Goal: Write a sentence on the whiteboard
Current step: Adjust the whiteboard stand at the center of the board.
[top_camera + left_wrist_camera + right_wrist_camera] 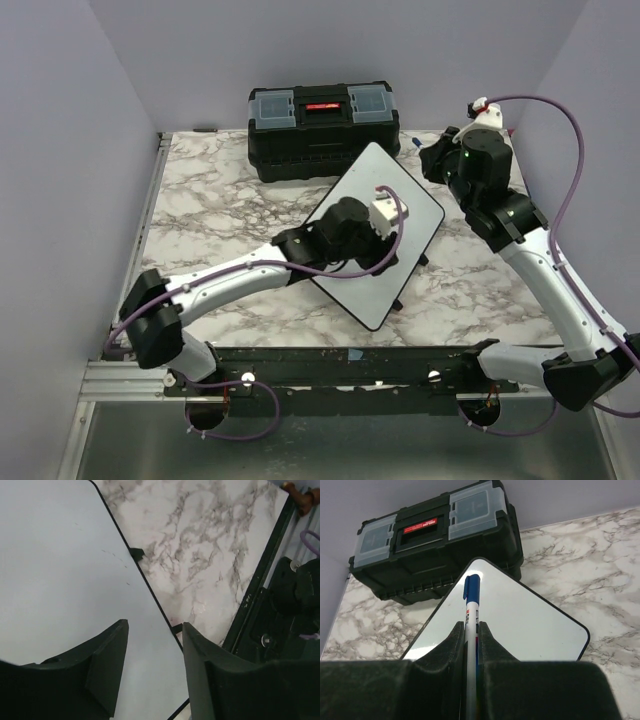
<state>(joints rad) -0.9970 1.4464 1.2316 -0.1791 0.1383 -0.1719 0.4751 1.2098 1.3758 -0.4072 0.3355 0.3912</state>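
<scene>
One whiteboard [372,170] lies in the middle of the overhead frame, turned so its corners point up, down, left and right. It rests on a table [210,200] with a white-and-grey marble pattern. The board is a flat, glossy white rectangle with rounded corners and a thin black rim, and small black feet [136,553] stick out along its edge. In the left wrist view its face is plain white apart from a few faint dark specks near the rim.

The left gripper [155,630] hangs over the board near that rim, its two dark fingers spread apart with nothing between them. They do not touch the surface.

The right gripper [470,627], at the upper right of the overhead frame, is pressed onto a marker [471,600]. The marker has a slim white barrel and a blue cap [472,584]. It carries red print that is too small to read.

Behind the board, at the top of the overhead frame, stands a black plastic toolbox [435,545]. It has two clear lids [472,505] and a red label [420,527] between them. The lettering on the label is illegible.
</scene>
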